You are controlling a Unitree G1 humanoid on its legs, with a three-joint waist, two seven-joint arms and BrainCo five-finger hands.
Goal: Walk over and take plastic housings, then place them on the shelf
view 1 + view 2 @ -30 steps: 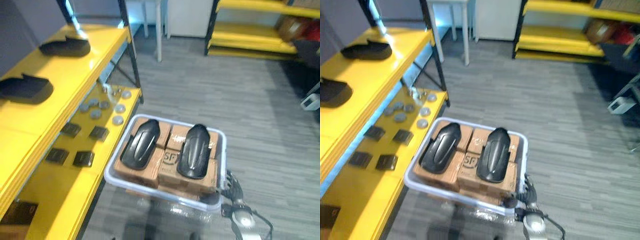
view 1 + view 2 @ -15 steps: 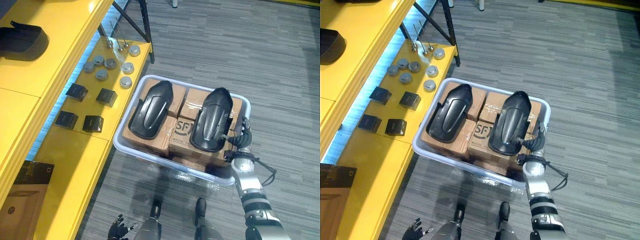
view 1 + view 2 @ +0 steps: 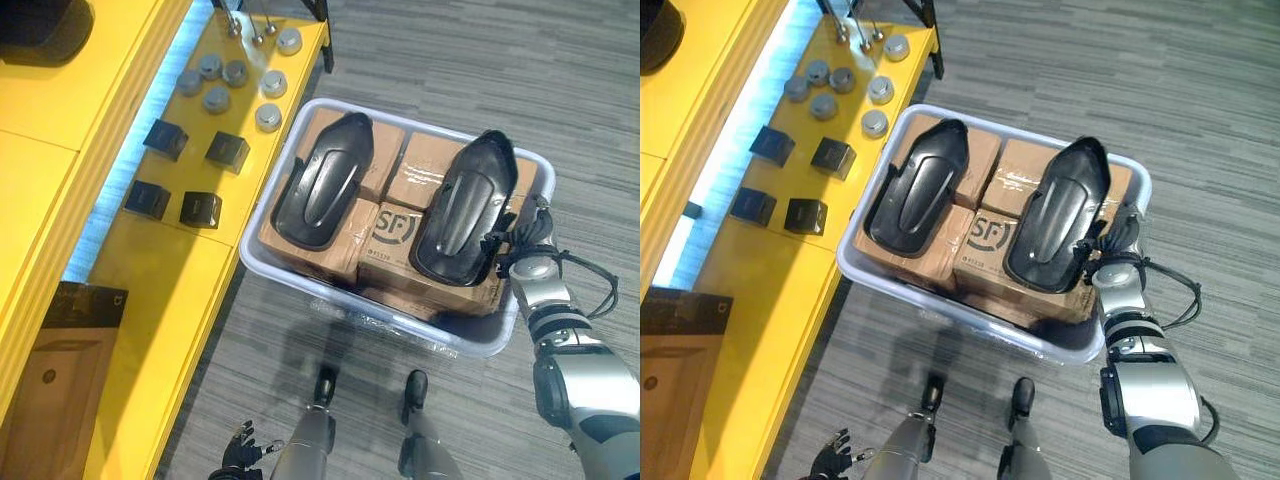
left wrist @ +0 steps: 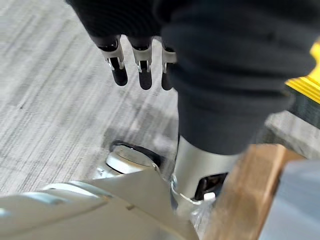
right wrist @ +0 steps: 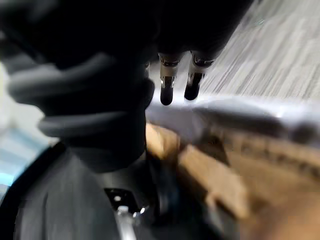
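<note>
Two black plastic housings lie side by side on cardboard boxes [image 3: 395, 225] inside a translucent white bin [image 3: 275, 280]: the left housing [image 3: 325, 180] and the right housing [image 3: 465, 205]. My right hand [image 3: 530, 245] is at the bin's right side, against the near right edge of the right housing, fingers straight and spread. In the right wrist view its fingertips [image 5: 167, 92] hang over the bin's pale rim [image 5: 240, 112]. My left hand [image 3: 238, 460] hangs low by my side, fingers [image 4: 132, 67] relaxed above the floor. A third black housing [image 3: 655, 20] rests on the yellow upper shelf.
A yellow shelf unit [image 3: 170, 290] runs along the left. Its lower board holds several small black blocks [image 3: 165, 140], several grey round discs [image 3: 215, 98] and a brown flat box [image 3: 65, 350]. Grey plank floor [image 3: 480, 50] lies to the right of the bin.
The camera has moved closer and tilted down, so the bin looms larger. My right hand has moved down from beside the bin's corner to the right housing's edge. The left hand now shows low down.
</note>
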